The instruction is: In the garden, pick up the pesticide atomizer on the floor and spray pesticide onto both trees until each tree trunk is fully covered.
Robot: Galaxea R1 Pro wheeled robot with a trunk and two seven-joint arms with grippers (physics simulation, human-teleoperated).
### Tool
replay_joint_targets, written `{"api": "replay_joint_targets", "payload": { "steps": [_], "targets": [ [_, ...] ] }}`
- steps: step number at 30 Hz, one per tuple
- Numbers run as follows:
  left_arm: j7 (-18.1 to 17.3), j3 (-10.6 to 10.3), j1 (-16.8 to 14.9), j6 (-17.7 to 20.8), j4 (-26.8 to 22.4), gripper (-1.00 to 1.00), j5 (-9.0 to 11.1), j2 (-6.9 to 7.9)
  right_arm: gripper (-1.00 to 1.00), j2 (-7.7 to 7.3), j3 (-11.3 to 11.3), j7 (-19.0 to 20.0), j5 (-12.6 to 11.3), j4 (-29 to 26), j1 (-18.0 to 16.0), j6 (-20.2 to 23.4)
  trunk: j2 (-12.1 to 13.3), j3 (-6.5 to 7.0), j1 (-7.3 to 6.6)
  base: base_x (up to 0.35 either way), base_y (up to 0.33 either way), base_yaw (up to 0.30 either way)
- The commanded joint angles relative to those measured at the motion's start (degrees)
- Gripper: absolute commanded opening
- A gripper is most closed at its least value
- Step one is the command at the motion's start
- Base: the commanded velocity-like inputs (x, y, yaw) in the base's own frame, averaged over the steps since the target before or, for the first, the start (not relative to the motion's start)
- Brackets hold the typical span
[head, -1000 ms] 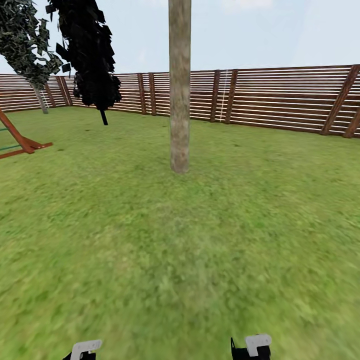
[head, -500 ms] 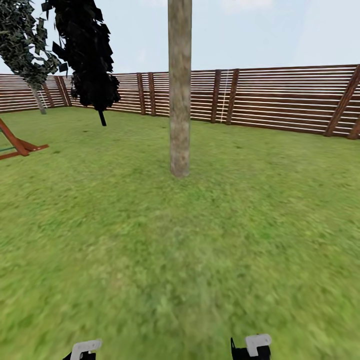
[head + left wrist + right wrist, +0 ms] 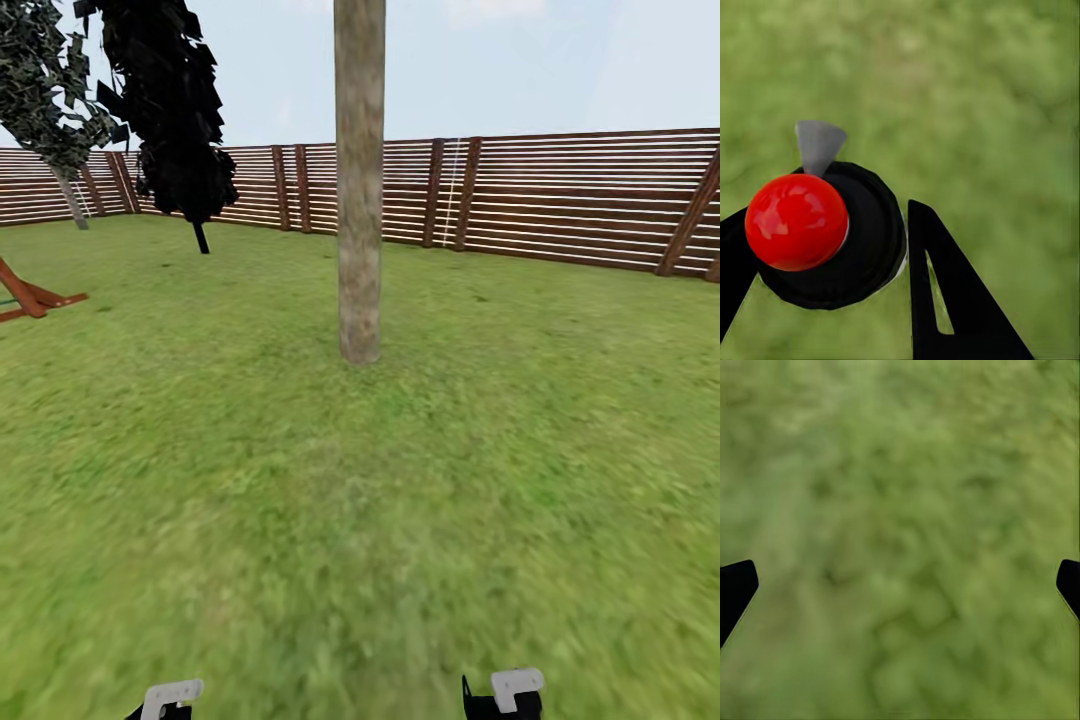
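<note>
Red-capped atomizer (image 3: pixel 825 232) clamped in left gripper (image 3: pixel 817 255); right gripper (image 3: pixel 900 585) spread, empty, over lawn (image 3: pixel 400 500). Trunk (image 3: pixel 358 200) well ahead of both grippers. Close in, aim grey nozzle squarely at bark.

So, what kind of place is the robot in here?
Probably a fenced garden: wide green lawn, brown horizontal-slat wooden fence, and a thick pale grey-brown tree trunk under open sky.

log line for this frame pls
phase: approach | left gripper: shut on atomizer | right gripper: open, over lawn | ahead: tree trunk
</note>
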Motion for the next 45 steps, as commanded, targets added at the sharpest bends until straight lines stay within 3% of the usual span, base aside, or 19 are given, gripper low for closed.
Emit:
{"api": "replay_joint_targets", "payload": {
  "steps": [1,45],
  "targets": [
    [0.0,-0.1,0.0,-0.2,0.0,-1.00,0.3,0.00,1.00,0.00,0.4,-0.6,0.3,0.1,0.0,0.0,0.0,-0.05,0.02,0.339,0.000,0.000],
    [0.0,-0.1,0.0,-0.2,0.0,-1.00,0.3,0.00,1.00,0.00,0.4,-0.6,0.3,0.1,0.0,0.0,0.0,-0.05,0.02,0.339,0.000,0.000]
  ]
}}
